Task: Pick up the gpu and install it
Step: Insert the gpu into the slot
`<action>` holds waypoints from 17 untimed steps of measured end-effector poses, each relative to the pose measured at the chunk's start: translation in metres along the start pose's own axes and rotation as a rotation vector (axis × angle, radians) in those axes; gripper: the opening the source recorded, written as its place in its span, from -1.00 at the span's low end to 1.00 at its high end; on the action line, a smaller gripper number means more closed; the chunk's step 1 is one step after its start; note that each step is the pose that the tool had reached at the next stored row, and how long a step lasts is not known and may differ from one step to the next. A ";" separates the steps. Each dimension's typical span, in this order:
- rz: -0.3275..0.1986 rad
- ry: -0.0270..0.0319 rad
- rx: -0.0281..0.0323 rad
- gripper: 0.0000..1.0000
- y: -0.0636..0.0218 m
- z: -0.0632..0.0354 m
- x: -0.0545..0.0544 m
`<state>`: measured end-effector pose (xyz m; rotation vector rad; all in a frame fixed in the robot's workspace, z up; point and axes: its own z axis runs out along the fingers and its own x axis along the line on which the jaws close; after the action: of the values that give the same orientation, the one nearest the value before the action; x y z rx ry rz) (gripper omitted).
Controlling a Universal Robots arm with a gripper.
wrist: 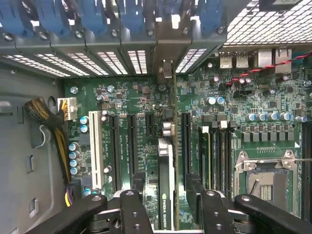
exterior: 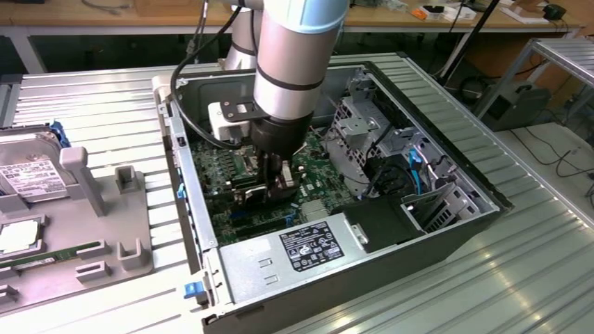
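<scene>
The gpu (wrist: 165,181) stands on edge over the green motherboard (wrist: 273,97), between two long black expansion slots. Its dark top edge carries printed lettering, and its silver bracket (wrist: 167,68) reaches the rear slot openings of the case. My gripper (wrist: 165,179) is part open around it, with one black finger (wrist: 136,204) on each side. In the exterior view the gripper (exterior: 277,182) is sunk deep inside the open computer case (exterior: 446,118), with the card (exterior: 286,177) standing between its fingers. I cannot tell whether the card's edge sits in a slot.
A silver power supply (exterior: 297,254) fills the case's near end, with a drive cage (exterior: 362,132) and blue cables (exterior: 415,174) beside the arm. A CPU socket (wrist: 265,178) and yellow wire bundle (wrist: 53,126) flank the slots. A hard drive (exterior: 33,174) and memory stick (exterior: 55,254) lie on the exterior view's left.
</scene>
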<state>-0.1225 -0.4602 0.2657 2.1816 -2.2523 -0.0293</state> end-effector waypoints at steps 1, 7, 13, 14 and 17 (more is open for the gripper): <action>0.001 0.0008 -0.0003 -0.07 0.0001 -0.0053 0.000; 0.002 0.0025 0.0001 -0.23 0.0005 -0.0268 -0.001; 0.002 0.0026 0.0000 -0.79 0.0005 -0.0268 -0.001; 0.002 0.0026 0.0000 -0.79 0.0005 -0.0268 -0.001; 0.002 0.0026 0.0000 -0.79 0.0005 -0.0268 -0.001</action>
<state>-0.1225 -0.4599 0.2925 2.1785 -2.2528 -0.0264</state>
